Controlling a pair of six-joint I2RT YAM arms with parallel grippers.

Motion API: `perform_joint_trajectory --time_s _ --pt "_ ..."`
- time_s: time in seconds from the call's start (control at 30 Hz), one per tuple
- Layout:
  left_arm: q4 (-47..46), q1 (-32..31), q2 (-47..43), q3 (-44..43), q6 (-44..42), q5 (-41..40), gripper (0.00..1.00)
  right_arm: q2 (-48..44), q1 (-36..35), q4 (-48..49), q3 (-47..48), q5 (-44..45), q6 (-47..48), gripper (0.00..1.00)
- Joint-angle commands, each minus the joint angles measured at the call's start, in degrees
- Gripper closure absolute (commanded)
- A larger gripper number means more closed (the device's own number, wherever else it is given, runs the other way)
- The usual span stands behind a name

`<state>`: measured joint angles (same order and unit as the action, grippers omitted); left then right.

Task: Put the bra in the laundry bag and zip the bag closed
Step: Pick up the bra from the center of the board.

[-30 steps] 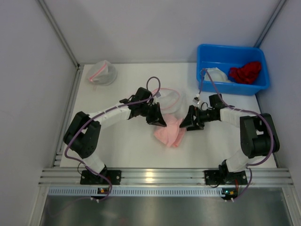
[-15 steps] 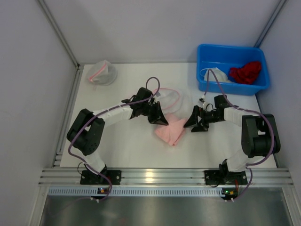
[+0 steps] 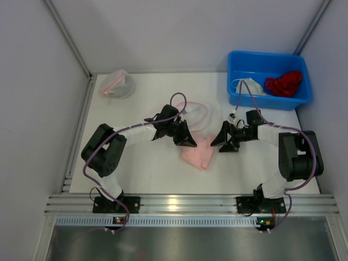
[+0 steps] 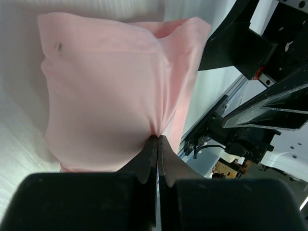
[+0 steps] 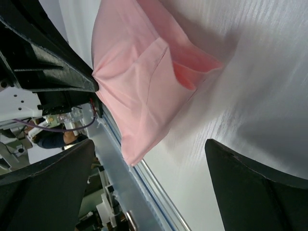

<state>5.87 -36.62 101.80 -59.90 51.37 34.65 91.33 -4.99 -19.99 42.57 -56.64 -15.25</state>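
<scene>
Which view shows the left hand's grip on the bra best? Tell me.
Left wrist: the left hand is shut on a pinch of the bra, close and unblocked. The top view shows it small, the hand covering the pinch. The right wrist shows the bra well, the pinch barely.

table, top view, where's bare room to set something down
Bare: the near strip below the bra; the far strip between the mesh bag and blue bin. Crowded: the middle, left gripper and right gripper at the bra.
</scene>
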Motion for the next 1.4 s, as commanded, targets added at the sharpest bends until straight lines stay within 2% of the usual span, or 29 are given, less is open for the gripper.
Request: perform_joint_trajectory --time_s 0.0,0.2,0.47,0.6,0.63,0.7,0.87,1.03,1.1,1.2,1.23,1.3,1.33,1.37 --pt "-3.8 -0.5 -0.3 2.7 0.7 -1.4 1.00 2.6 -2.5 5.5 -0.8 1.4 -3.7 0.01" --pt "-7.1 -1.3 0.8 4.7 1.0 -2.3 1.00 5.4 -9.0 9.4 -0.1 2.9 -5.4 0.03" --pt "-11.0 -1.6 0.8 6.2 2.0 -1.3 1.00 6.8 -11.7 14.0 -0.5 6.5 -4.8 0.21" --pt "-15.4 -1.6 0.2 8.9 4.6 -0.2 1.00 8.4 -12.1 21.5 -2.4 6.4 -7.9 0.19" --pt "-16.1 -1.6 0.2 9.3 4.9 -0.2 1.00 8.3 -12.2 26.3 -3.0 6.5 -10.0 0.14" --pt "-16.6 -1.6 0.2 10.0 4.7 -0.5 1.00 7.7 -12.8 34.3 -6.3 7.6 -13.0 0.11" --pt "-17.2 -1.5 1.1 10.2 5.2 -0.4 1.00 10.3 -14.3 39.8 -7.9 8.1 -16.1 0.14" --pt "-17.3 -1.5 2.3 9.1 5.4 -0.1 1.00 12.6 -15.7 38.2 -6.4 7.6 -15.4 0.32" --pt "-17.3 -1.5 2.5 8.8 5.3 0.0 1.00 12.6 -15.7 36.5 -5.9 7.7 -14.6 0.36" --pt "-17.3 -1.5 2.2 9.1 5.0 -0.3 1.00 11.2 -15.3 35.5 -6.2 7.9 -13.9 0.51" --pt "-17.3 -1.5 1.9 9.4 4.7 -0.3 1.00 10.8 -15.3 35.0 -6.2 8.1 -13.6 0.61" --pt "-16.8 -1.4 0.7 9.8 3.6 -0.3 0.94 9.6 -15.0 34.3 -6.1 8.2 -12.5 0.72" --pt "-16.5 -1.3 0.2 10.0 3.2 -0.2 0.80 9.1 -14.9 33.4 -6.0 8.1 -12.1 0.83" --pt "-16.4 -1.3 -1.1 10.4 2.1 0.1 0.74 8.9 -14.6 32.8 -5.7 8.0 -11.5 0.88"
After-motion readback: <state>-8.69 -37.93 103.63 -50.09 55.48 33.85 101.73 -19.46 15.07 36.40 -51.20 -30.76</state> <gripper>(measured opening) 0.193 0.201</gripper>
